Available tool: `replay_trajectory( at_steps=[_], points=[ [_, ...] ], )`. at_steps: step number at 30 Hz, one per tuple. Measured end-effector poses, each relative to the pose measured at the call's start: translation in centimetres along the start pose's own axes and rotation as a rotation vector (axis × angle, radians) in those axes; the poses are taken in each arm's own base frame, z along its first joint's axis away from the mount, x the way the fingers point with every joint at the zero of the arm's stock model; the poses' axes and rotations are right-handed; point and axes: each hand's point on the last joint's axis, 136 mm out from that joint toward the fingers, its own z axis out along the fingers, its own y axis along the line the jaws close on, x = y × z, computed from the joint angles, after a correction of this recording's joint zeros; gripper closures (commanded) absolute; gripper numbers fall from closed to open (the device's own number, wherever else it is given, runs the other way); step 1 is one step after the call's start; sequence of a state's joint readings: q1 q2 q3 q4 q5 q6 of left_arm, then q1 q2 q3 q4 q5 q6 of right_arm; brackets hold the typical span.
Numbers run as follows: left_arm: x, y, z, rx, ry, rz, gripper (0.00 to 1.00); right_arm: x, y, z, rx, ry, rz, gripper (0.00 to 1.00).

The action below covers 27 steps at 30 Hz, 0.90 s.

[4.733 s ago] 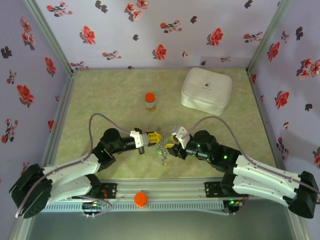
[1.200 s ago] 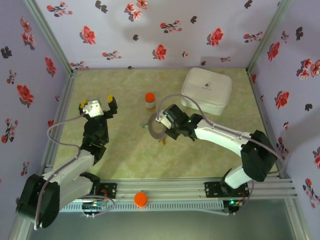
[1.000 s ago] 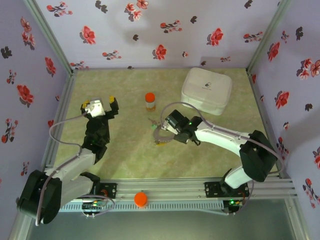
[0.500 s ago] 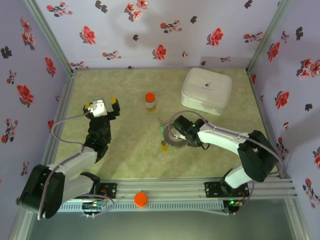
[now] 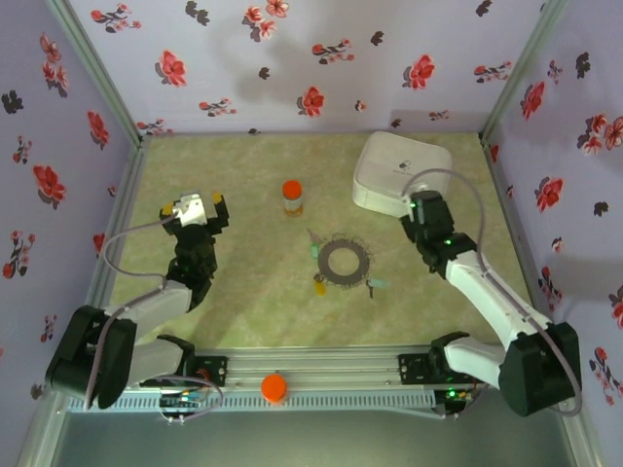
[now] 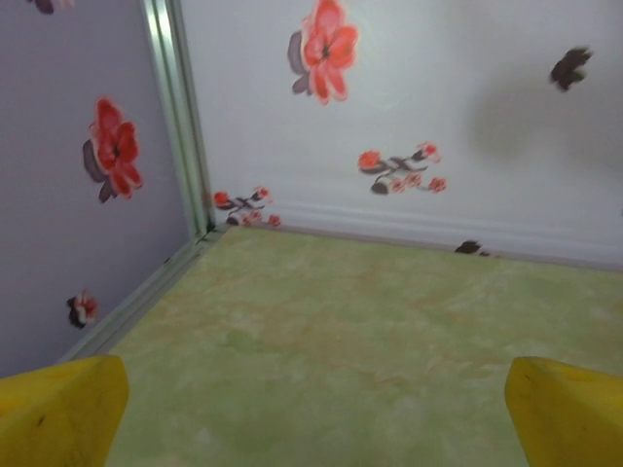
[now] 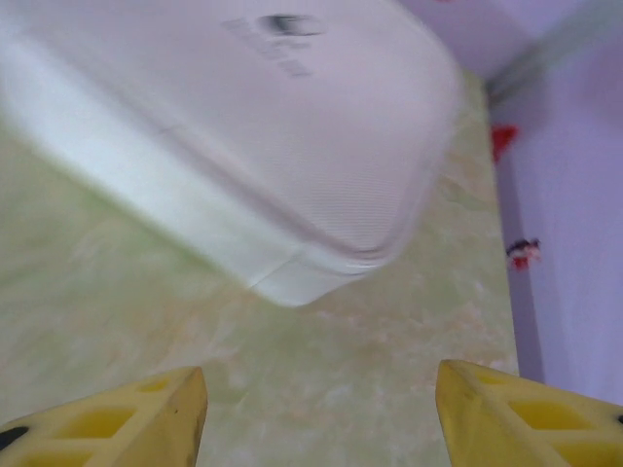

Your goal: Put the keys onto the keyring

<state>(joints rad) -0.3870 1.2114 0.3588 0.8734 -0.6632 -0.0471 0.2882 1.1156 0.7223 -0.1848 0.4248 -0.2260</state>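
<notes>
The keyring (image 5: 346,261), a flat dark ring with a fringed edge, lies on the mat in the middle of the top view. Tiny keys stick out round it: a teal key (image 5: 313,249) at its upper left, an orange-yellow key (image 5: 318,285) at its lower left and another teal key (image 5: 375,285) at its lower right. My right gripper (image 5: 417,202) (image 7: 316,418) is open and empty, well to the ring's right, facing the white box. My left gripper (image 5: 195,202) (image 6: 311,428) is open and empty at the far left, pointing at the back corner.
A white square box (image 5: 404,173) (image 7: 243,126) sits at the back right, just ahead of my right fingers (image 7: 107,418). A small orange-capped bottle (image 5: 292,197) stands behind the ring. An orange knob (image 5: 274,388) sits on the front rail. Floral walls close in the mat.
My right gripper has let go of the keyring and drawn back right toward the white box. The ring now lies flat on the mat. The left arm has moved from the middle to the far left and opened its gripper.
</notes>
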Motion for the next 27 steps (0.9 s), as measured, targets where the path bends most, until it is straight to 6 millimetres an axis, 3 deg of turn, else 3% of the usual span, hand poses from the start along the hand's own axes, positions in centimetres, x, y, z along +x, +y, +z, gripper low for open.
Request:
replay_trajectory(
  at_steps=[2,6,10,12,19,23,27],
  points=[
    [1.1,0.4,0.5,-0.026,0.033,0.047,0.0,1.4,-1.1,1.5,0.043,-0.018,0.098,0.34],
    [2.4,1.5,1.3,-0.074,0.08,0.126,0.0,5.5,-1.5,4.4,0.084,-0.026,0.245,0.34],
    [2.7,2.9,2.0,-0.125,0.095,0.164,0.0,9.5,-1.8,5.9,0.141,-0.074,0.382,0.34],
    [3.5,3.4,2.3,-0.144,0.117,0.19,0.0,10.6,-1.5,6.5,0.149,-0.086,0.415,0.34],
    [7.6,3.6,3.4,-0.136,0.206,0.278,0.0,9.6,-1.4,8.5,0.131,-0.184,0.491,0.33],
    [8.8,4.2,4.2,-0.105,0.231,0.261,0.0,7.3,-3.2,8.9,0.146,-0.242,0.555,0.31],
    [9.5,6.0,4.1,-0.069,0.205,0.171,0.0,5.6,-3.9,9.3,0.139,-0.267,0.574,0.29]
  ],
)
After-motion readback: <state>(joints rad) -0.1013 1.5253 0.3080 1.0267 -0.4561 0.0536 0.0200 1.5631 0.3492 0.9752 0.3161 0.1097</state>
